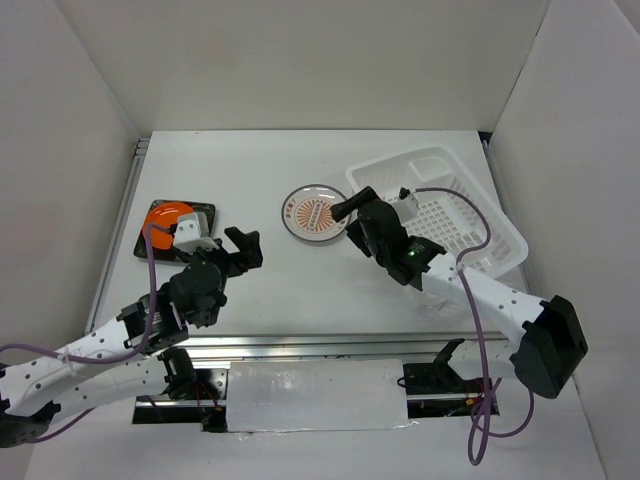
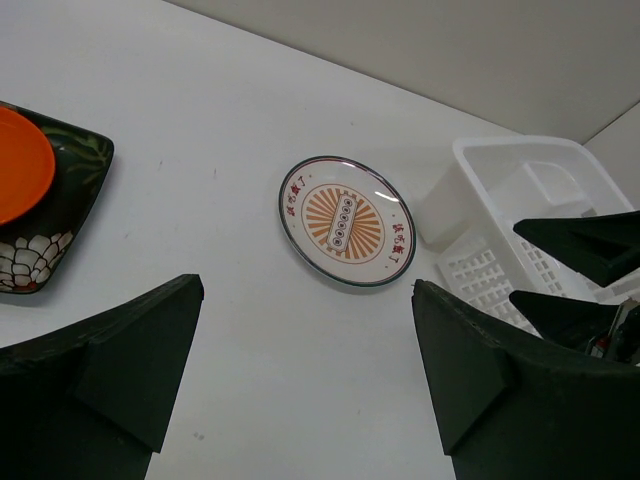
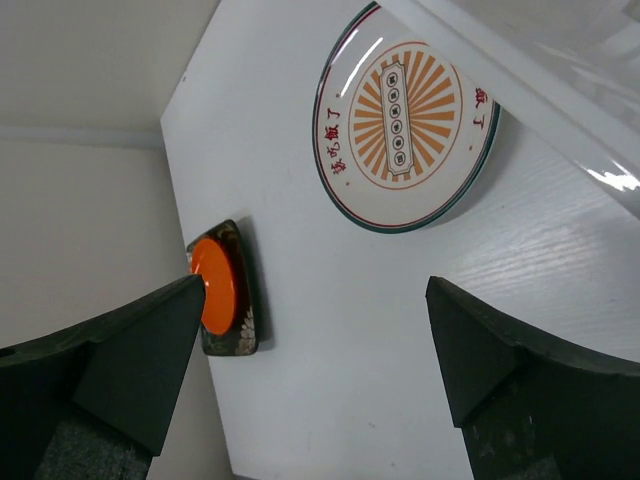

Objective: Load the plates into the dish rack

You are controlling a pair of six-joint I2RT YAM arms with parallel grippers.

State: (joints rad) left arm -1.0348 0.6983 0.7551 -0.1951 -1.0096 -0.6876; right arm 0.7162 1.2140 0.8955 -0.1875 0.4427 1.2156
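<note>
No plate is seen loaded in the dish rack yet: the sunburst plate is laid flat just beside it, the orange plate is stacked on the dark square plate well apart, and the left gripper and right gripper are held spread apart, empty.

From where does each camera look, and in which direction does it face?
Top external: above, behind the bases, looking down on the table; left arm and right arm show.
Left wrist: faces sunburst plate and dish rack; open left claw shows.
Right wrist: faces sunburst plate and orange plate; open right claw shows.
Shared: every view has the sunburst plate.
</note>
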